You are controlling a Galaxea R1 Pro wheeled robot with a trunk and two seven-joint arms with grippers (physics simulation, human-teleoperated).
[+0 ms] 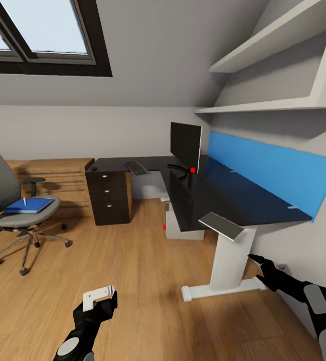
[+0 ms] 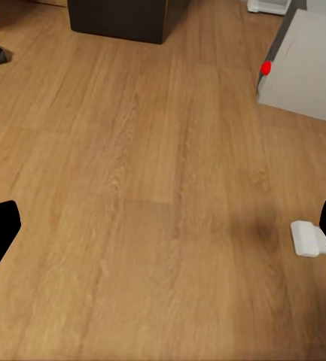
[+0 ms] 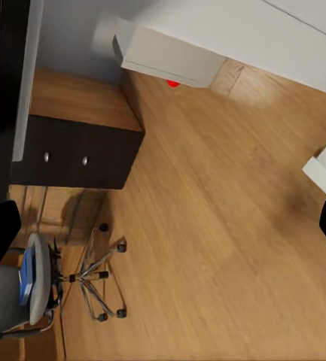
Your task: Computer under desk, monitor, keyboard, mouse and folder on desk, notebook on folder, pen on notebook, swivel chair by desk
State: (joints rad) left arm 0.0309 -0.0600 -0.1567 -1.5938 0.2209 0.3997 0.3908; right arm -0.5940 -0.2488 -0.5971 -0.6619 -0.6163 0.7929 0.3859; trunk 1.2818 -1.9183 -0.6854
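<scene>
Two pincers (image 1: 97, 297) (image 1: 261, 266) wide, empty | folder (image 1: 28, 205) on swivel chair (image 1: 12, 210), well apart

You find no readable text, label, brand or number on anything here, in any of the views.

Folder (image 1: 28, 205) w/ notebook, pen on chair (image 1: 12, 210), far left-fwd of left gripper (image 1: 101, 300); monitor (image 1: 185, 145), keyboard (image 1: 136, 168) on desk (image 1: 233, 200).
</scene>
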